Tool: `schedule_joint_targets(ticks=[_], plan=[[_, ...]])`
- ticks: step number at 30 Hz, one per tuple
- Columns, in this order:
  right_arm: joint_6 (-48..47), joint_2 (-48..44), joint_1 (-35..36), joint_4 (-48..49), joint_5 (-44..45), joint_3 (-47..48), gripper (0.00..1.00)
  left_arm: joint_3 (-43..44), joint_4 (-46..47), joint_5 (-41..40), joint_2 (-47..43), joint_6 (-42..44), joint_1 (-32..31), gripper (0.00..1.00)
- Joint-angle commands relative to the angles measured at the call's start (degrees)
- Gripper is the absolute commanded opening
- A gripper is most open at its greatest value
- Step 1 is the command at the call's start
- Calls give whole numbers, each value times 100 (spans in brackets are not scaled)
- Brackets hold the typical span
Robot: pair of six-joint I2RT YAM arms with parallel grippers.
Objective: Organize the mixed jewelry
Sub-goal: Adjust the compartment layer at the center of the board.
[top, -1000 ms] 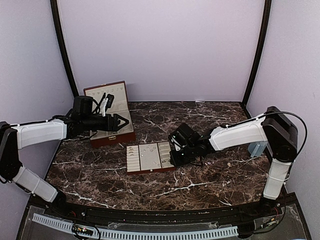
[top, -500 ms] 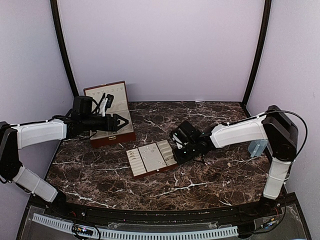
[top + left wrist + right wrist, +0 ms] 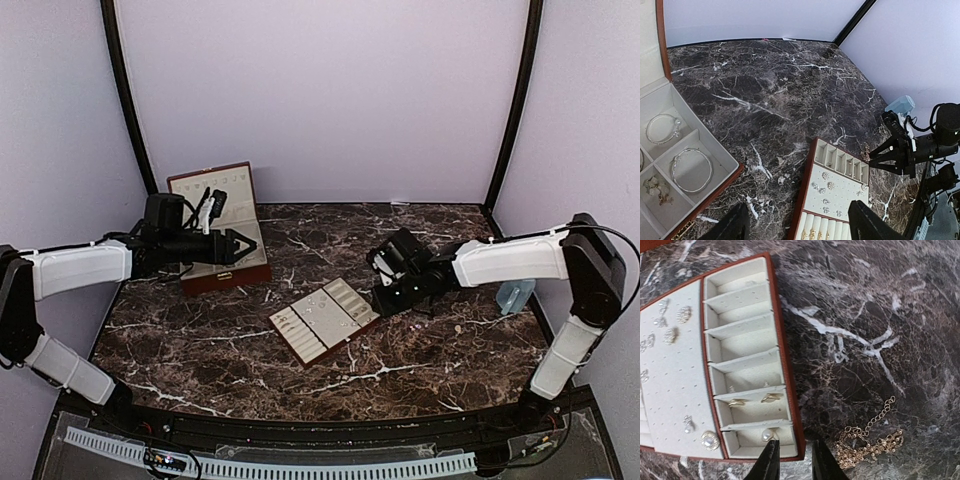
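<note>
Studs [image 3: 682, 315]: scattered unevenly on the flat pad of the tray [image 3: 785, 370].
Gold pieces [image 3: 752, 400]: two small ones share the slot next to the last one; a pearl [image 3: 767, 434] sits in the last slot.
Gold chain [image 3: 867, 440]: in a heap on the bare surface [image 3: 880, 315], just beside the tray's corner. It is in no slot, so it looks like the piece to put away next.
Bangles [image 3: 690, 170]: two silvery hoops, each in its own part of the box [image 3: 215, 235].
Tray place: near the middle of the surface, turned at a slant.
Box place: open, near the far left corner.
Right tool [image 3: 796, 462]: fingers a little apart, empty, low by the tray's corner, close to the chain.
Left tool [image 3: 250, 245]: fingers wide apart, empty, held above the box, out of the way.
</note>
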Motion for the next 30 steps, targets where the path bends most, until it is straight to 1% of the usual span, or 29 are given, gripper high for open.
schedule_joint_targets(ticks=[1,5,11,13,21,30], plan=[[235,-600,-79,169,-104,-156,29,-165,114,-63,-430,54,45,71],[606,-1006,-223,163,62,-522,31,-239,154,-260,-730,125,45,71],[1326,-1371,-640,0,326,-1164,30,-287,111,-494,-1063,231,50,72],[1467,-1398,-795,-57,337,-1308,28,-300,83,-520,-1126,254,49,72],[1611,-1298,-1213,44,137,-1530,25,-318,48,-548,-1267,258,46,72],[1747,-1068,-1273,11,180,-1602,22,-310,52,-504,-1242,228,49,73]])
